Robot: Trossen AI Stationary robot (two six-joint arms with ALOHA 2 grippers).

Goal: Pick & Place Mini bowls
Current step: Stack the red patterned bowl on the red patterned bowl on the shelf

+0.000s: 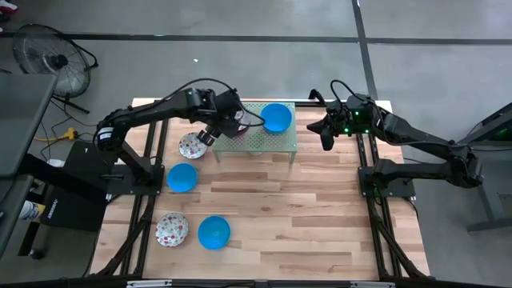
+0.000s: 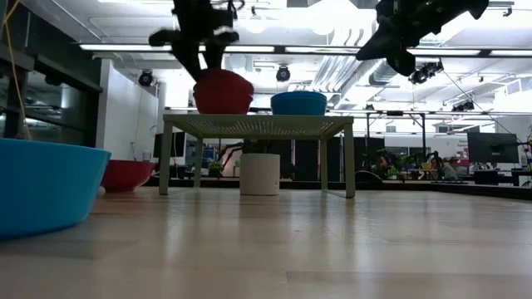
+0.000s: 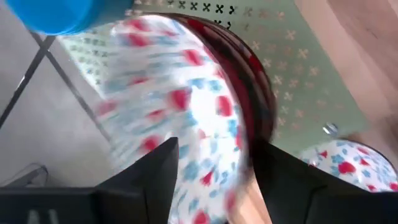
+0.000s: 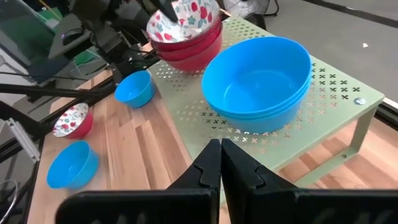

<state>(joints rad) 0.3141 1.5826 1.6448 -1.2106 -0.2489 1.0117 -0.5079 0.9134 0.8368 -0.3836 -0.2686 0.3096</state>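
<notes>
Your count: floral stack [image 4: 186,31] and blue stack [image 4: 258,84] on rack [image 1: 276,142]; four bowls left near worktop's left edge. Left gripper [image 1: 210,133] releases top floral bowl; right gripper [image 4: 222,163] clenched, idle.

The wooden desk [image 1: 320,208] carries a pale green rack [image 1: 272,142], two blue bowls [image 1: 182,177] [image 1: 214,232] and two floral bowls [image 1: 192,146] [image 1: 171,230], spread left of centre.

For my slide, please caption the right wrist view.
Blue bowl stack and floral bowl stack share the green rack.
</notes>
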